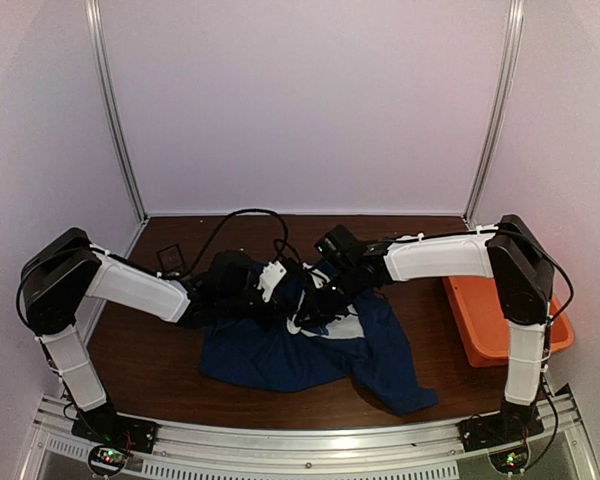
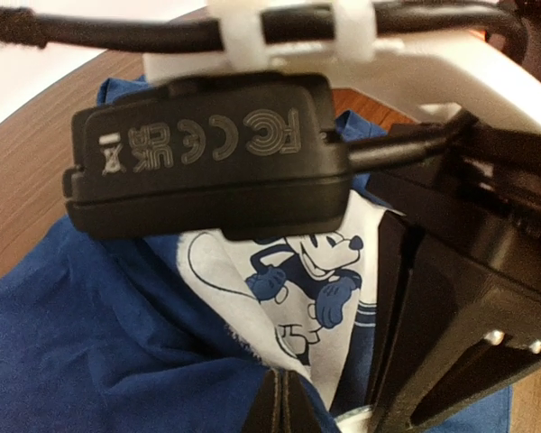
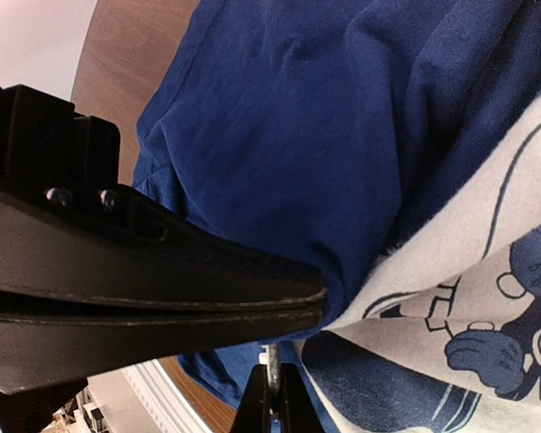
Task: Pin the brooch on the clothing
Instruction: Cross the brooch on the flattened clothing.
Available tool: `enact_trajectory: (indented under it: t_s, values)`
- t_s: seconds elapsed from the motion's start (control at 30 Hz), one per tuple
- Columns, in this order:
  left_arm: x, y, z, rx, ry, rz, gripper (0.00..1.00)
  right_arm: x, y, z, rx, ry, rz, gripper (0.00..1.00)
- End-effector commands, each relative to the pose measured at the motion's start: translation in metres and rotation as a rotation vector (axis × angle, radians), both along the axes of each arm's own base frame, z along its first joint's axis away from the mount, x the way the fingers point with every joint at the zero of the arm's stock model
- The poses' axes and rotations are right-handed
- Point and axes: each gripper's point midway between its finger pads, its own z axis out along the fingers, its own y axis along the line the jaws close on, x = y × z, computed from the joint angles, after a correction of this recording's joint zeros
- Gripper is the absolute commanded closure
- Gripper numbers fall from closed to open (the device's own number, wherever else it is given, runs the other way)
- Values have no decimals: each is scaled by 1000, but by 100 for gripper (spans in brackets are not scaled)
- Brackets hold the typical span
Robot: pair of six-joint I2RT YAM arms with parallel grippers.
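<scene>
The navy T-shirt (image 1: 280, 355) lies crumpled mid-table, its white mouse print (image 2: 298, 280) folded upward. My left gripper (image 2: 284, 406) is shut on a fold of the shirt beside the print. In the right wrist view its closed black fingers (image 3: 162, 289) pinch the blue cloth (image 3: 279, 117). My right gripper (image 3: 271, 401) is shut on a thin silvery piece seen edge-on, the brooch (image 3: 272, 359), just below the pinched fold. In the top view the left gripper (image 1: 292, 300) and the right gripper (image 1: 320, 290) meet over the shirt.
An orange tub (image 1: 500, 320) stands at the right edge. A small black box (image 1: 170, 260) lies at the back left. The right wrist's camera housing (image 2: 207, 153) and cable hang close over the left gripper. A metal rail (image 1: 310, 445) runs along the near edge.
</scene>
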Motion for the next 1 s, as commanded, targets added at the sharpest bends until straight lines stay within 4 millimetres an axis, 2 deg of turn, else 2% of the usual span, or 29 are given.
enact_trajectory:
  t_s: [0.0, 0.17, 0.33, 0.5, 0.7, 0.8, 0.87, 0.97]
  values:
    - [11, -3, 30, -74, -75, 26, 100, -22, 17, 5, 42, 10, 111, 100]
    - [11, 2, 31, -64, -61, 39, 98, -20, 10, 7, 33, -4, 104, 100]
    - [5, 12, 42, -74, -32, 68, 52, -18, -2, 10, 50, -3, 87, 100]
    - [0, 27, 58, -63, -8, 115, 32, -21, -9, 21, 104, -16, 108, 100]
    - [-12, 44, 80, -61, 21, 147, 3, -20, -18, 41, 183, -61, 150, 100]
    - [-19, 45, 96, -55, 4, 90, 3, -21, -20, 44, 190, -75, 193, 100]
    - [-21, 44, 90, -7, 7, 57, 2, -23, -21, 43, 185, -82, 219, 100]
    - [-32, 37, 71, 35, 39, -46, 2, -28, -24, 44, 185, -94, 260, 100]
